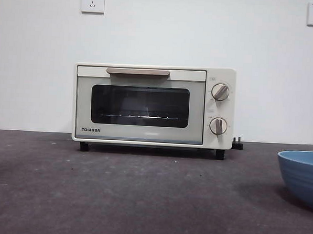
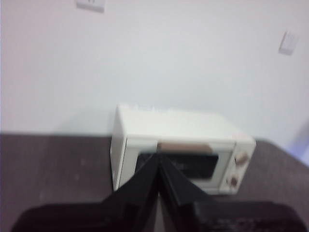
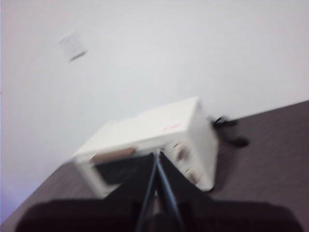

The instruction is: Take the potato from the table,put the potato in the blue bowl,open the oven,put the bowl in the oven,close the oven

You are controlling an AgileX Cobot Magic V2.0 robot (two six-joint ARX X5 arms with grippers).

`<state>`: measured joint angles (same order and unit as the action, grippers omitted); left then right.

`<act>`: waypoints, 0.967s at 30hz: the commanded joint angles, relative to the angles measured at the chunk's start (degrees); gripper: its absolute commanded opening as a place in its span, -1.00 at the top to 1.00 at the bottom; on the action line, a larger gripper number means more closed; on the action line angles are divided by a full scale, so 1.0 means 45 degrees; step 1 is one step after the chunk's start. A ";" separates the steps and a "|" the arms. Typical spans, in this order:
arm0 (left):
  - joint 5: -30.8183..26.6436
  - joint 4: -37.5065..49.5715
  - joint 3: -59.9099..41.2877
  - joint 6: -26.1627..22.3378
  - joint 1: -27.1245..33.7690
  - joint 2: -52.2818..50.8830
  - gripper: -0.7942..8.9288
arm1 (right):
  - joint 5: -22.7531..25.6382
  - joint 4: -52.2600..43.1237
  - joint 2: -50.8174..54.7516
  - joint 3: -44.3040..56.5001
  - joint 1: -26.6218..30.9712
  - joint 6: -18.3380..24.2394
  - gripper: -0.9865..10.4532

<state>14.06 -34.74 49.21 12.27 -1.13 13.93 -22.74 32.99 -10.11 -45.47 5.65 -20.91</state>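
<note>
The cream-white TOSHIBA oven (image 1: 154, 105) stands at the back of the dark grey table (image 1: 115, 199), its door closed and its beige handle (image 1: 138, 72) across the top. The light-blue bowl (image 1: 302, 176) sits at the right edge of the front view, partly cut off. The potato is out of view. My left gripper (image 2: 159, 157) is shut and held high, well back from the oven (image 2: 181, 149). My right gripper (image 3: 157, 155) is also shut, raised and far from the oven (image 3: 149, 145). Neither arm shows in the front view.
Two wall sockets (image 1: 93, 0) sit high on the white wall behind. A black plug and cord (image 1: 237, 144) lie by the oven's right rear corner. Two round knobs (image 1: 220, 92) are on the oven's right panel.
</note>
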 commanded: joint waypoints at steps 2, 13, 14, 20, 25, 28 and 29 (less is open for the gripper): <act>0.0811 -0.2613 0.1676 -0.1234 0.0015 0.1112 0.85 | -0.1307 0.1404 -0.1588 -0.1472 -0.0005 0.1054 0.85; 0.2118 -0.4697 0.2633 -0.1880 -0.1817 0.2103 0.85 | -0.3716 0.2380 -0.5027 -0.3473 -0.0685 0.2259 0.85; 0.2118 -0.4891 0.2633 -0.1880 -0.1987 0.2103 0.85 | -0.3711 0.2390 -0.5134 -0.3502 -0.0942 0.2259 0.85; 0.2637 -0.6037 0.2633 -0.1889 -0.2346 0.2103 0.85 | -0.3342 0.2754 -0.5741 -0.3502 -0.2579 0.2263 0.85; 0.3225 -0.6518 0.2642 -0.2113 -0.2346 0.2093 0.85 | -0.2477 0.2759 -0.6713 -0.3502 -0.4313 0.2254 0.85; 0.3376 -0.6863 0.2657 -0.2113 -0.2346 0.2093 0.85 | -0.1501 0.2710 -0.7446 -0.3502 -0.5746 0.2259 0.85; 0.3400 -0.6970 0.2657 -0.2113 -0.2346 0.2093 0.85 | -0.1122 0.2642 -0.7767 -0.3502 -0.6339 0.2259 0.85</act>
<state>29.10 -66.08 61.06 3.64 -11.42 23.55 -28.56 45.21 -44.45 -61.17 -21.06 -11.11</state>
